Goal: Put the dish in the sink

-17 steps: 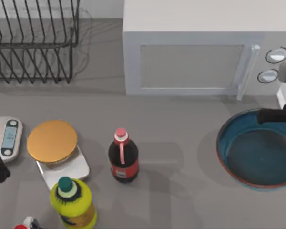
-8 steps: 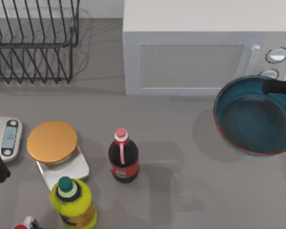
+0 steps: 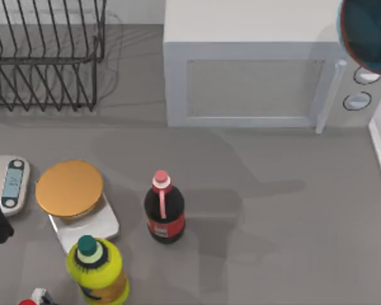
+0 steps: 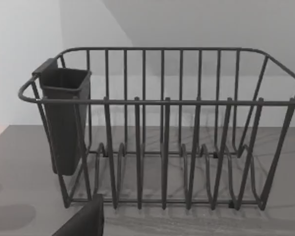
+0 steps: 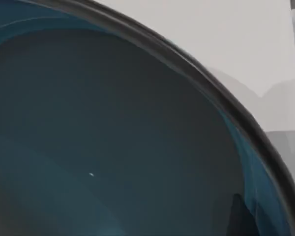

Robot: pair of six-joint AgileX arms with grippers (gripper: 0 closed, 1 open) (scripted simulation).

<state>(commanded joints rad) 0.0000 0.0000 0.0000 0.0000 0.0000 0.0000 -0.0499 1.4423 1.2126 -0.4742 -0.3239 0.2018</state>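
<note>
The dish (image 3: 370,35) hangs in the air at the far right corner of the top view, above the right end of the microwave (image 3: 254,70), its blue hollow and reddish-brown rim cut off by the picture's edge. It overlaps the microwave's top and sits just above the two round knobs (image 3: 362,89) on that appliance's front. In the right wrist view the dish (image 5: 113,137) is very close to the camera, its dark rim arcing across the pale background. Whether the right gripper is clamped on the dish I cannot tell.

In front of the microwave, toward its left end, a soda bottle (image 3: 163,208) stands upright on the grey table (image 3: 286,235). Farther left of the microwave lies a flat orange-gold disc (image 3: 70,187) on a small scale (image 3: 89,225), with a yellow bottle (image 3: 96,270) just in front of it and a second scale (image 3: 11,183) beside it. Left of the microwave, at the table's back, stands a wire dish rack (image 3: 44,57).

The left arm is parked at the table's left edge, well left of the microwave. In its wrist view the dish rack (image 4: 162,132) carries a dark cutlery cup (image 4: 64,118) on one end, and a dark finger (image 4: 83,221) shows at the picture's edge; whether the left gripper is spread or closed I cannot tell.
</note>
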